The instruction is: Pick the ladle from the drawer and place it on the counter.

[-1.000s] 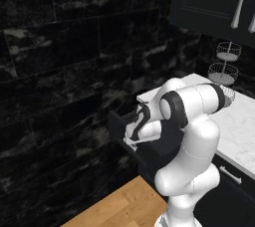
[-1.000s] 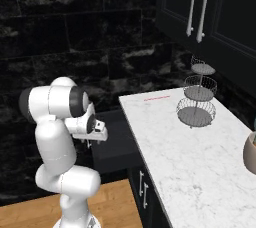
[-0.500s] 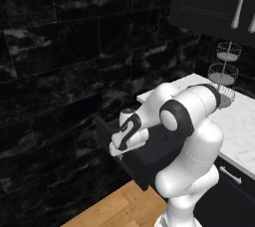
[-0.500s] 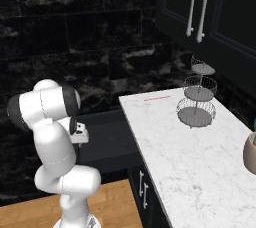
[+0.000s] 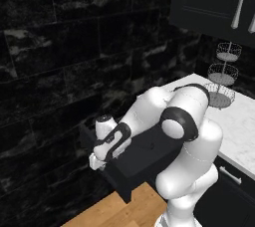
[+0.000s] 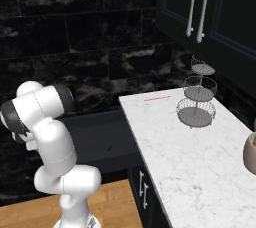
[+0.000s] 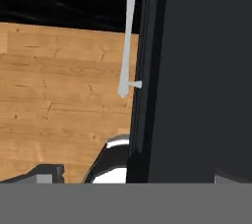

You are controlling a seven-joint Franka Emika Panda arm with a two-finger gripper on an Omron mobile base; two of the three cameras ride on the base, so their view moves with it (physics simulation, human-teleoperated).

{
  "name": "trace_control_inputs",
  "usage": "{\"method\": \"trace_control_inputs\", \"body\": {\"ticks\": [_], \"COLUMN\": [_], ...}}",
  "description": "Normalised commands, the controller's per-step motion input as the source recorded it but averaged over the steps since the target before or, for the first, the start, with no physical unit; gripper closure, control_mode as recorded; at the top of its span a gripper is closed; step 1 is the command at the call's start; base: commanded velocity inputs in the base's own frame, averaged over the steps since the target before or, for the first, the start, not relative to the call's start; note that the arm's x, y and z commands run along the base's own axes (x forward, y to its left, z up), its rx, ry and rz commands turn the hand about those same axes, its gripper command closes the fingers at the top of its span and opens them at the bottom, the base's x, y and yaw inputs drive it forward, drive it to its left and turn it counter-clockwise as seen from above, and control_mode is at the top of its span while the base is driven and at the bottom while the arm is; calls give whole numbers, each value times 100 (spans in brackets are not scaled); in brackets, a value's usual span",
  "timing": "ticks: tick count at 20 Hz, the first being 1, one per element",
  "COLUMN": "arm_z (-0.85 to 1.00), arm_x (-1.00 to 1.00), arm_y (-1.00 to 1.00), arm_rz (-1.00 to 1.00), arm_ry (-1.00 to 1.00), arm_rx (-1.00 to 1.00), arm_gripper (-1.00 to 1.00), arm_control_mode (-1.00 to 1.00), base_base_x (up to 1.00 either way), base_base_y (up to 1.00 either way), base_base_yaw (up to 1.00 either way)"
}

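Observation:
The black drawer (image 5: 142, 159) stands pulled out from under the counter (image 6: 200, 167), a white marble slab. In the hand view, the drawer's flat front and small silver bar handle (image 7: 127, 36) run upright through the middle, with the dark drawer inside to the right. My gripper (image 5: 95, 161) hangs at the drawer's outer front end. It is open, its tips set wide apart (image 7: 135, 176), one fingertip (image 7: 48, 173) on the floor side. The drawer's front is between them. The ladle is hidden in the dark drawer interior (image 6: 100, 139).
A three-tier wire basket stand (image 6: 197, 97) sits on the counter near the wall, and a brown pot (image 6: 250, 152) is at its right edge. Wooden floor (image 7: 59, 80) lies below the drawer. Black cabinet doors with long silver handles (image 6: 199, 9) hang above.
My arm has swung out to the left and the hand has pulled the drawer farther open by its front end. The jaws stayed open.

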Motion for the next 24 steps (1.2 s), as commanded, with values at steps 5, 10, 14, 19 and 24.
{"method": "trace_control_inputs", "body": {"ticks": [5, 10, 14, 19, 24], "arm_z": [100, 100, 44, -83, -52], "arm_x": [34, 97, 92, 72, 23], "arm_y": [52, -63, -100, -84, 12], "arm_rz": [4, 0, 0, 2, 12], "arm_ry": [-5, -1, 6, 2, -10], "arm_rx": [0, 11, 6, 3, -1], "arm_gripper": [-100, -100, -100, -100, -100], "arm_control_mode": [-100, -100, -100, -100, -100], "base_base_x": [0, 0, 0, 0, 0], "base_base_y": [0, 0, 0, 0, 0], "base_base_yaw": [0, 0, 0, 0, 0]}}
